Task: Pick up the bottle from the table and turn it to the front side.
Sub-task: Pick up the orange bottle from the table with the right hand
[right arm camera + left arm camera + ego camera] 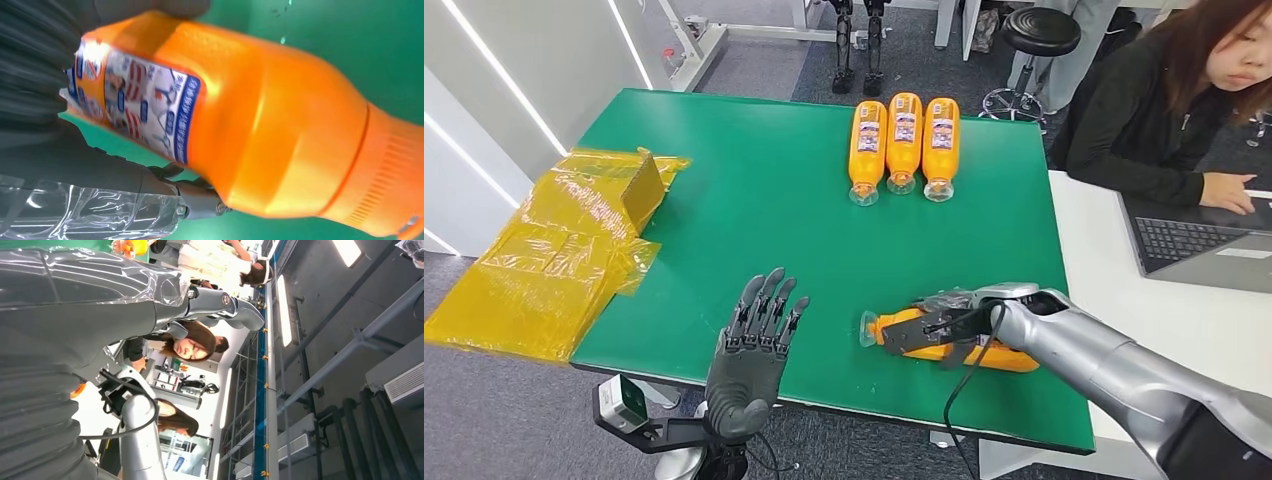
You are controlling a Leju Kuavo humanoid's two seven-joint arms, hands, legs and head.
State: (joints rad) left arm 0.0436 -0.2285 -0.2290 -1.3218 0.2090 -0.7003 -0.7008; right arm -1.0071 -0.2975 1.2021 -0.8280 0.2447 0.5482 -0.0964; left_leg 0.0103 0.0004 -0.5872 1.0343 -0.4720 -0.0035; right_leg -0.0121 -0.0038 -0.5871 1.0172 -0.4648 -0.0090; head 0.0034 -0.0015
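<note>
An orange plastic bottle (944, 345) lies on its side near the front edge of the flat green surface (754, 215), its clear cap end pointing toward the robot's left. The right hand (944, 325) lies over the bottle's middle, dark fingers (924, 330) curled around its rounded body and gripping it. In the right wrist view the bottle (260, 130) is glossy and smooth, with a ridged band toward its narrow end and a white and blue printed label (135, 107) wrapped round the wider part; a finger (195, 197) presses against the bottle from beneath.

The left hand (752, 355) hovers at the front edge of the surface, palm upright, dark jointed fingers (769, 300) spread apart and holding nothing.

At the far side of the surface three more orange bottles (904, 145) lie side by side, touching, labels up, clear caps pointing toward the robot. Crumpled yellow translucent plastic sheeting (554, 255) drapes over the surface's left edge. A person in a dark top (1144, 110) sits at a white desk with a laptop (1204, 245).
</note>
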